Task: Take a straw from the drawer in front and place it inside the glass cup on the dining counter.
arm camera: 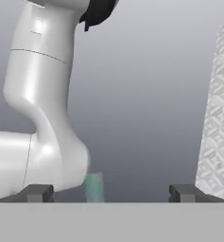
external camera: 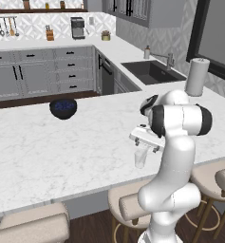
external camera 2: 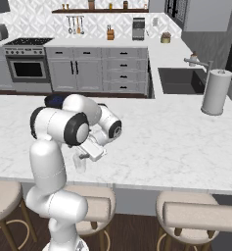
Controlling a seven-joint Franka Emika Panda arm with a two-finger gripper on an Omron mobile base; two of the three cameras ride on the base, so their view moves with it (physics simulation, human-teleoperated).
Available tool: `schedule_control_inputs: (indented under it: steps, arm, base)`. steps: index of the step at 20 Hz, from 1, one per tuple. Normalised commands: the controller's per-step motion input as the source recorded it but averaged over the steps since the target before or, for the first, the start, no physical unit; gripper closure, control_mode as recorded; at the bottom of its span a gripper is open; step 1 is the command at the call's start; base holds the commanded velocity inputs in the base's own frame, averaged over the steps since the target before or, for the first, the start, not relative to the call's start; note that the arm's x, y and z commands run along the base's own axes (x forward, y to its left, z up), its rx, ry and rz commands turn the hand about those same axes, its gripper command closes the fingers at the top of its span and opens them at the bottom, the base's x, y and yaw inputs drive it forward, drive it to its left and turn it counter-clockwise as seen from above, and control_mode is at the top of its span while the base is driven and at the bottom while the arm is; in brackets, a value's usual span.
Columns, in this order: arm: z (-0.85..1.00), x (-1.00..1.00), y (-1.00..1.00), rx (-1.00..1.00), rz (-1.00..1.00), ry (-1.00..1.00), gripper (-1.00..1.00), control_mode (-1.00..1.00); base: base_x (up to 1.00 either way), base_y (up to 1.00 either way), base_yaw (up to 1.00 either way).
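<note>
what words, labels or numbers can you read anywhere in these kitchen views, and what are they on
None: no text can be read in any view.
The coffee machine and the oven show no legible brand or numbers; any marks there are too small to tell.
The paper towel roll, the glass cup, the dark bowl and the dining counter carry no markings.

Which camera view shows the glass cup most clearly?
The left base view: the glass cup stands unobstructed near the counter edge, below the gripper. In the right base view the arm partly hides it. In the hand view I cannot identify it.
</note>
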Motion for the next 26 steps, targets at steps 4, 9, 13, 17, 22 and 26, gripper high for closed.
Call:
schedule_control_inputs:
  steps: [4, 9, 13, 17, 22, 26]
  arm:
    - [0.36, -0.05, 0.00, 0.00, 0.00, -0.03, -1.00, -1.00]
    - [0.43, -0.16, -0.01, 0.00, 0.00, -0.11, -1.00, -1.00]
    - [0.25, -0.29, 0.00, 0.00, 0.00, -0.08, -1.00, -1.00]
    - [0.00, -0.33, 0.00, 0.00, 0.00, -0.03, -1.00, -1.00]
    - [0.06, -0.39, 0.00, 0.00, 0.00, -0.08, -1.00, -1.00]
    - [0.12, -0.31, 0.00, 0.00, 0.00, -0.08, -1.00, -1.00]
  base:
    - [0.00, 0.00, 0.00]
    - [0.00, 0.00, 0.00]
    - [0.00, 0.00, 0.00]
    - [0.00, 0.00, 0.00]
    - [0.00, 0.00, 0.00]
    - [0.00, 0.00, 0.00]
